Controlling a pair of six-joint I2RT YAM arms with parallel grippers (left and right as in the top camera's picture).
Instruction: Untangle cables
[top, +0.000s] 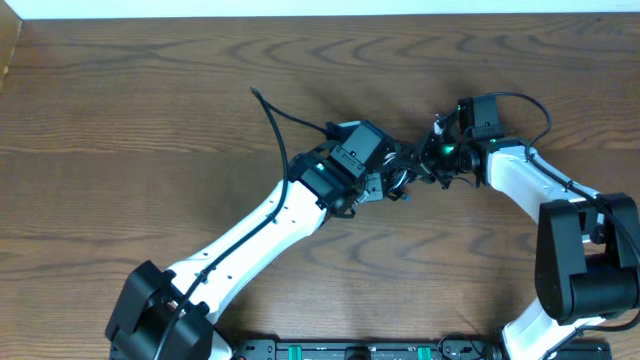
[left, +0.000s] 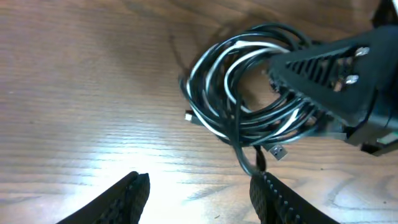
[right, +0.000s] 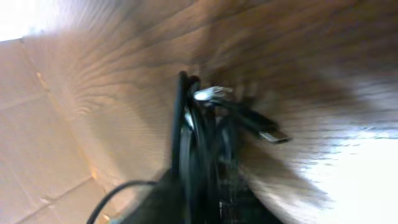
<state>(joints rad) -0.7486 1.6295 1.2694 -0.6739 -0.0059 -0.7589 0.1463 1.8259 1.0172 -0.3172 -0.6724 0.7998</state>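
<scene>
Black and white cables (left: 214, 121), one tangled coil: left gripper (left: 199, 186) agape, empty, beside it; right gripper (top: 432, 160) among the loops, grip unclear; probably best teased out strand by strand.

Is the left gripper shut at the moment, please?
No, the left gripper stands open, with bare table showing between its two fingers.

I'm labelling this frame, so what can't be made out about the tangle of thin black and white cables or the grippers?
Left wrist view: the right gripper covers the right side of the tangle of thin black and white cables, so their count is unclear.
Overhead view: the tangle is nearly hidden under the left gripper and the right gripper.
Right wrist view: blur hides whether the right gripper grips anything.
</scene>
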